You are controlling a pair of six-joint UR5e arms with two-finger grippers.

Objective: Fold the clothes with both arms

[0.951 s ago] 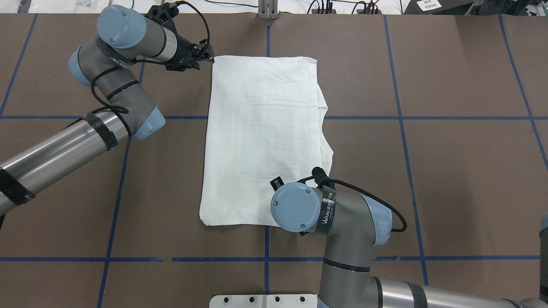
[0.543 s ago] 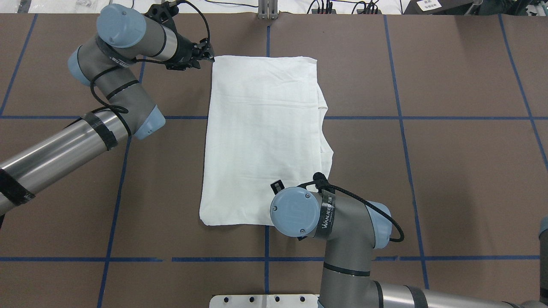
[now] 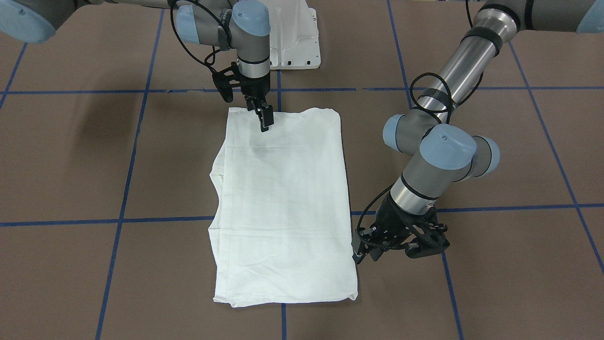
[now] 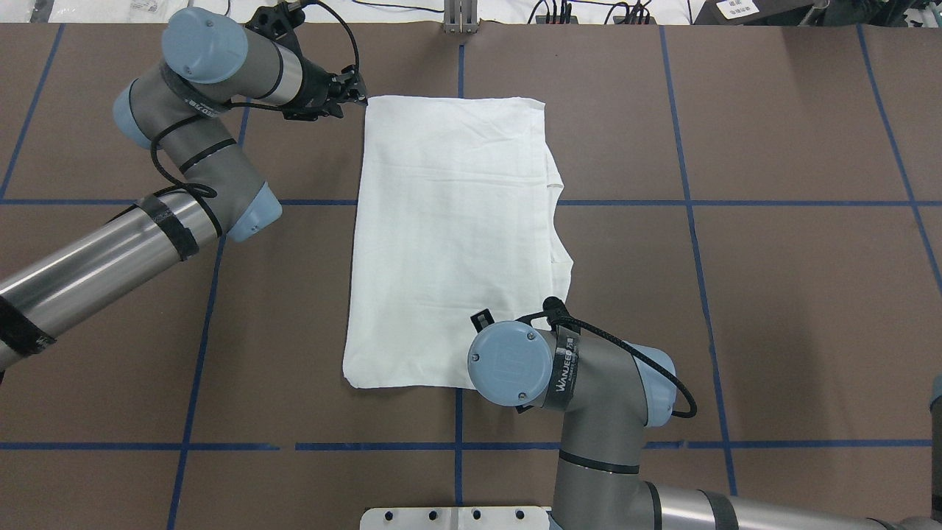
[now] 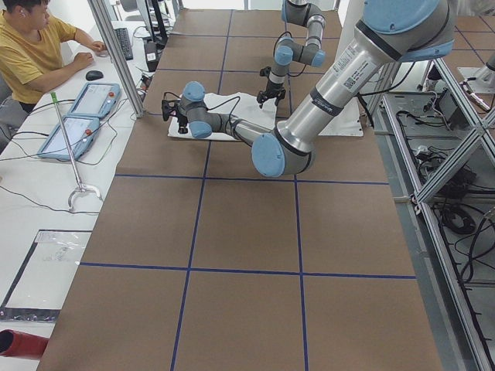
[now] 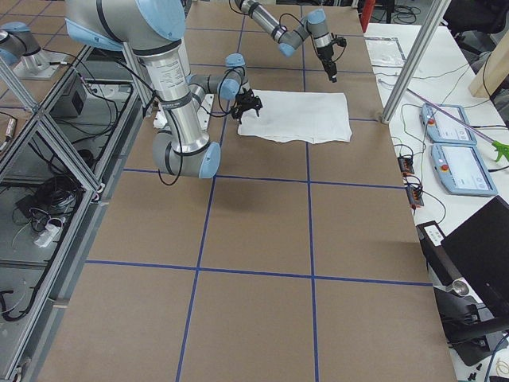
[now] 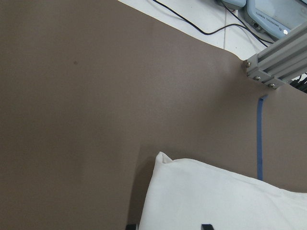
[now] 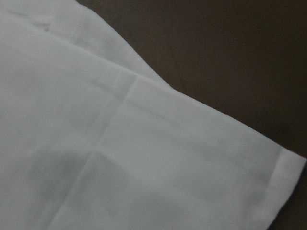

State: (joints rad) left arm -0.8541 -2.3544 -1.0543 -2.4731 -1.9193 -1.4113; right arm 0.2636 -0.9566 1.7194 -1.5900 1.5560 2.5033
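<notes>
Item 1: shirt (image 4: pixel 449 243). White, folded into a long rectangle, lying flat at the middle of the bench (image 4: pixel 773 294). One short edge faces the robot, the other faces away. Along the long side toward the robot's right, a lower layer shows past the top layer in two small steps. Light creases run across the upper surface.

Item 2: left end effector (image 4: pixel 358 93). Low over the bench, just beside the shirt's far corner on the robot's left. In the left wrist view two dark fingertips (image 7: pixel 206 226) stand apart at the bottom edge, with the corner of cloth ahead of them. Jaws spread, nothing held.

Item 3: right end effector (image 3: pixel 265 122). Pointing down over the shirt's near edge, throwing a faint shadow on the cloth. The fingers read as one dark shape, and the right wrist view shows only hemmed cloth, but they are fully open and grip nothing.

Item 4: tape lines (image 4: pixel 692 221). Blue, marking the brown bench in a grid.

Item 5: base plate (image 3: pixel 295 38). White metal, at the robot's edge of the bench.

Item 6: person (image 5: pixel 35 46). Yellow top, seated at a side desk beside two tablets (image 5: pixel 77 116).
</notes>
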